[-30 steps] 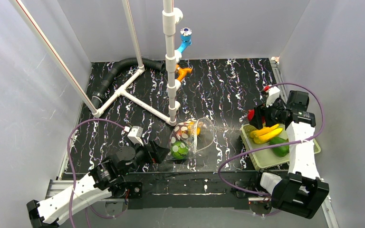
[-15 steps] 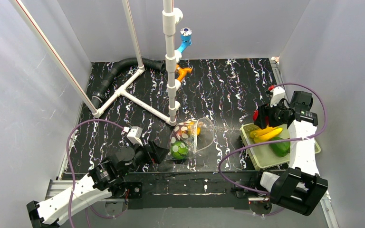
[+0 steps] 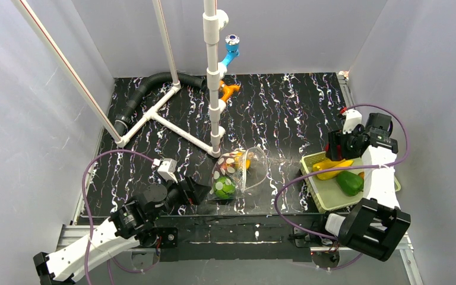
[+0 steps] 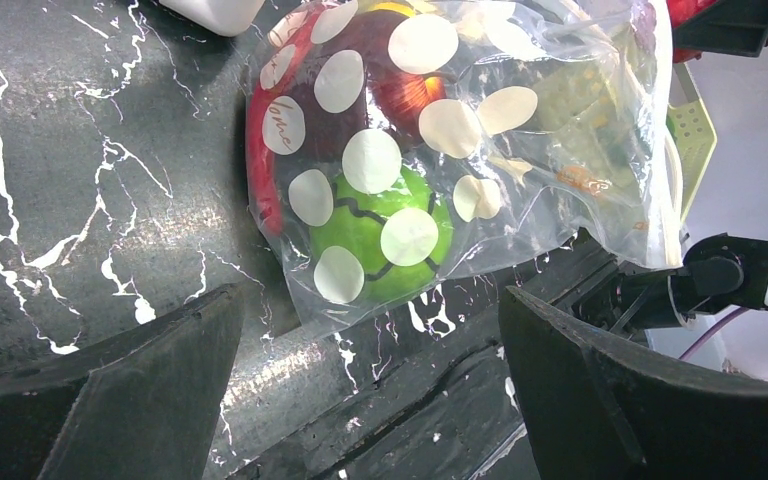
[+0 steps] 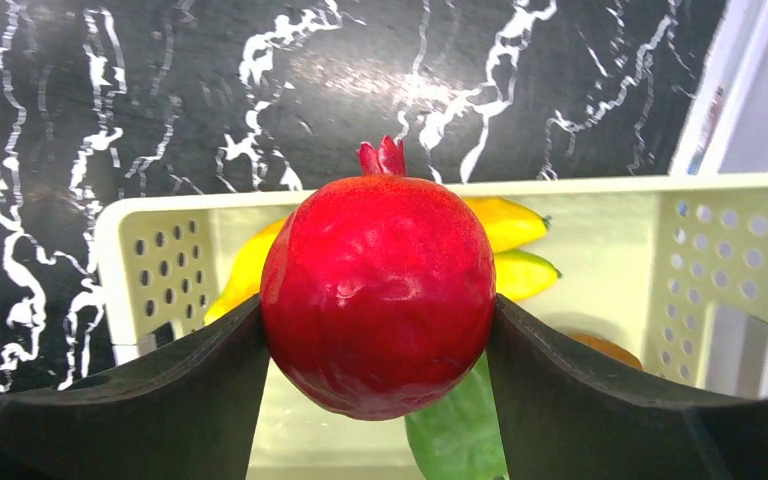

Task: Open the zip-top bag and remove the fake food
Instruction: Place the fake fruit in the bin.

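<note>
The clear dotted zip-top bag (image 3: pixel 237 171) lies mid-table, its mouth to the right, with a green fruit (image 4: pixel 380 235) and red and orange pieces inside (image 4: pixel 400 90). My left gripper (image 3: pixel 199 191) is open just left of the bag, not touching it; in the left wrist view its fingers (image 4: pixel 150 390) flank the bag's lower end. My right gripper (image 3: pixel 337 144) is shut on a red pomegranate (image 5: pixel 378 290) above the pale mesh basket (image 3: pixel 326 199), which holds yellow bananas (image 3: pixel 331 166), a green piece (image 3: pixel 350 183) and an orange piece (image 5: pixel 605 350).
A white pipe frame (image 3: pixel 214 77) with blue (image 3: pixel 230 50) and orange fittings (image 3: pixel 228 91) stands at the back centre. A black hose (image 3: pixel 148 89) curves at back left. Grey walls enclose the table; the right wall is close to the basket.
My right gripper has moved right and slightly nearer with the pomegranate, from the basket's left edge to over its far side. The left arm and bag have hardly moved.
</note>
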Robot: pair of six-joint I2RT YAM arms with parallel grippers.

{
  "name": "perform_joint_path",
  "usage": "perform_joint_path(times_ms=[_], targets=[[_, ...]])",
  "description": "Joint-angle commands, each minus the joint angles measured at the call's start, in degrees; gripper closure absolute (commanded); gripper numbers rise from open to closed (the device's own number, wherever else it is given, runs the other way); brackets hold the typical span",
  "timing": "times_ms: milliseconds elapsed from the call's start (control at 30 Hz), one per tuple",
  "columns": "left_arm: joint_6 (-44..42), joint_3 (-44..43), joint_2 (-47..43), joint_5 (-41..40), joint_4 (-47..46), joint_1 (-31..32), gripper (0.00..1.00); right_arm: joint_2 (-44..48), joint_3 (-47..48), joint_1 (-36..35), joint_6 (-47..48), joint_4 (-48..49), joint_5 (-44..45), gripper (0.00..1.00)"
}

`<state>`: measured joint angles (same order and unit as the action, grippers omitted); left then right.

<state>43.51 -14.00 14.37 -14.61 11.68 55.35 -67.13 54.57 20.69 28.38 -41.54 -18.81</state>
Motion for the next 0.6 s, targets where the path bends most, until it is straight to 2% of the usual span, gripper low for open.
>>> perform_joint_path(times_ms=[0, 200, 433, 567], targets=[[-0.7, -1.29, -1.37, -1.73, 1.96, 0.28, 0.02, 1.0, -0.69, 1.24, -0.12, 3.31, 7.48, 0.75], [-0.93, -0.81, -1.19, -1.87, 0.95, 0.28, 0.02, 5.93, -6.45, 6.16, 2.2, 11.21, 13.92, 0.66], [-1.67, -1.84, 3.0, -0.91, -1.38, 0.28, 0.02, 2.65, -7.43, 10.03, 3.85, 16.96, 17.6, 0.55], [-1.65, -1.91, 3.24, -0.68, -1.66, 0.28, 0.02, 1.14, -7.17, 10.79, 4.26, 17.85, 17.76, 0.37]])
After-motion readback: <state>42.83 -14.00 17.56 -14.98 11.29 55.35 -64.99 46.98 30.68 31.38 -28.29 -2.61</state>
